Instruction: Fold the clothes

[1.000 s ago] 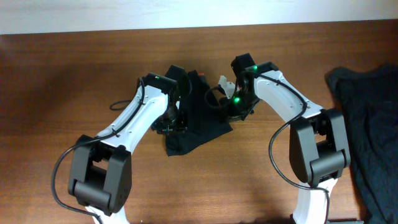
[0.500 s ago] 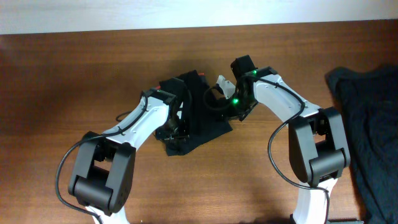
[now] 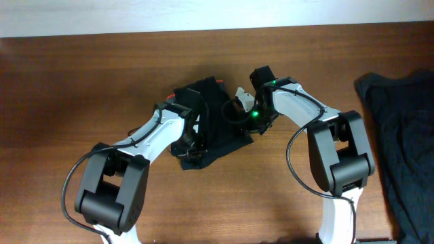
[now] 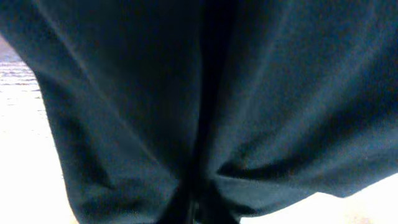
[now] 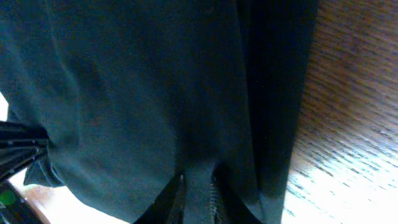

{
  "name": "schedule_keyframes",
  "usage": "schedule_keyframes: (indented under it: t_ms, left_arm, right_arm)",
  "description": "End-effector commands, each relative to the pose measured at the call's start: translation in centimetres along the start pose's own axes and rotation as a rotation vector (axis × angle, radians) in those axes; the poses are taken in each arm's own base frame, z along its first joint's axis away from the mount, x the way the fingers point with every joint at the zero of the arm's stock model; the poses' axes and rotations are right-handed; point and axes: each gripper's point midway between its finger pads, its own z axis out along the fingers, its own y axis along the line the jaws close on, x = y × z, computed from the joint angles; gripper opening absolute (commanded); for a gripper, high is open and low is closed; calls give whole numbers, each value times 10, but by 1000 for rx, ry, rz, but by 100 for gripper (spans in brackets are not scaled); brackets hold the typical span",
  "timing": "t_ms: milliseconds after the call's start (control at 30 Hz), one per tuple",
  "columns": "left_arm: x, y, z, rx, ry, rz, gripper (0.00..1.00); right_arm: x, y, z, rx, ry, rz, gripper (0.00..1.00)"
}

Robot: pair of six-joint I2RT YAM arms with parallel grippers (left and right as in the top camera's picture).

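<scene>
From above, we cannot tell the legs of the black trousers [image 3: 215,129] from the waist: they lie folded in a dark, fairly flat strip near the middle of the tabletop [image 3: 102,81], with both arms bent in over them and covering part of the cloth. The fingers are lost there, black against black. The wrist cameras show what the overhead view does not. At the left gripper [image 4: 195,204] the fabric fills almost the whole picture and draws down into a tight pucker at the bottom edge, where the jaws are closed together on a pinch of trousers; only pale slivers of tabletop show at the lower corners. The right gripper [image 5: 196,190] has a pleat of the cloth lying between its part-open fingertips, which are cut off by the bottom edge, with wood grain visible to the right. Only the overhead view shows the dark heap [image 3: 403,135] of other garments, well apart at the right edge and cut off by it
</scene>
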Motion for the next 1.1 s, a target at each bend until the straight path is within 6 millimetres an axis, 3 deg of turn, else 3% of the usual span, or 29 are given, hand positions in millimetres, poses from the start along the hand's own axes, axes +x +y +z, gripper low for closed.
schedule_keyframes:
  t_ms: [0,233,500,600,700,733,800,867,933,1067]
  left_arm:
    - [1,10,1,-51,-8,-3,1]
    - [-4,39,-3,-212,-53,-7,1]
    - [-4,31,-10,-172,-47,-9,0]
    - [-17,19,-39,-145,-104,31,0]
    - [-38,1,-89,-108,-226,85,2]
    - [-46,-3,-106,-99,-276,90,8]
    - [-59,-12,-137,-79,-372,94,34]
    - [-68,-21,-162,-54,-438,98,34]
    - [-74,-25,-171,-40,-471,101,33]
    - [-84,-29,-168,-31,-498,114,31]
  right_arm:
    - [3,-5,4,10,12,2,19]
    - [4,-12,5,51,16,5,19]
    - [4,-8,3,30,17,9,20]
    - [-4,-4,-8,17,1,10,27]
    - [-15,0,-33,21,-26,17,31]
    - [-18,2,-42,22,-37,19,32]
    - [-25,3,-62,25,-60,28,36]
    - [-29,0,-83,38,-82,47,41]
    - [-31,-12,-104,74,-93,81,45]
    - [-23,-37,-126,114,-90,158,73]
